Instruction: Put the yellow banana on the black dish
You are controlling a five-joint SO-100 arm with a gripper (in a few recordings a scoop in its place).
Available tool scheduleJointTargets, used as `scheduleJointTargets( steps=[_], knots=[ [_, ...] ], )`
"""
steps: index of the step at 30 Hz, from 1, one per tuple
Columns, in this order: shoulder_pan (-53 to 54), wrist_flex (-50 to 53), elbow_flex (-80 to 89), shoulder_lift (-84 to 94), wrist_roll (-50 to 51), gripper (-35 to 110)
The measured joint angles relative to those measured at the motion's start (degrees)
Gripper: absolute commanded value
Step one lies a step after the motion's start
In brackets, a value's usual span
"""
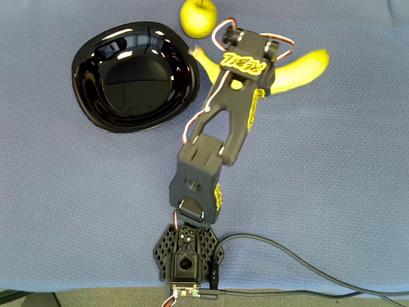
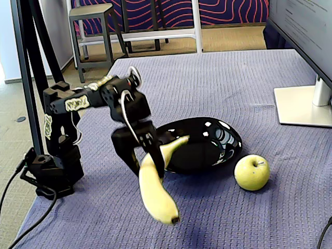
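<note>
Beside the black dish (image 2: 207, 145), fingers (image 2: 148, 155) clamped around lifted yellow banana (image 2: 155, 194), apple (image 2: 252, 172) just beyond.

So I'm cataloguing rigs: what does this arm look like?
The arm is matte black printed plastic with yellow lettering on its links. Red, white and black wires loop near the wrist. Its perforated black base has a black cable trailing off.

A yellow label near the gripper reads "REBEL".
</note>
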Motion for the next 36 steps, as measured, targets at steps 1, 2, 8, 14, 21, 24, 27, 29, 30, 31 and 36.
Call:
scheduleJointTargets(
  steps=[1, 2, 8, 14, 21, 24, 27, 29, 30, 31, 36],
  knots=[
    [-0.5, 0.6, 0.3, 1.6, 0.4, 0],
    [-1.2, 1.1, 1.1, 3.2, 0.8, 0],
    [-7.7, 1.8, 10.2, 12.5, 4.5, 0],
    [-18.8, 1.8, 18.7, 19.7, 11.0, 0],
    [-33.3, 1.7, 22.9, 21.4, 20.8, 0],
    [-37.7, -0.6, 25.4, 21.4, 23.3, 0],
    [-41.0, -4.0, 26.9, 21.0, 25.8, 0],
    [-42.3, -5.9, 26.8, 19.4, 27.1, 0],
    [-42.9, -6.5, 26.8, 18.0, 27.6, 0],
    [-43.3, -6.9, 26.8, 16.3, 28.8, 0],
    [-43.8, -9.7, 25.7, 7.3, 30.8, 0]
  ],
)
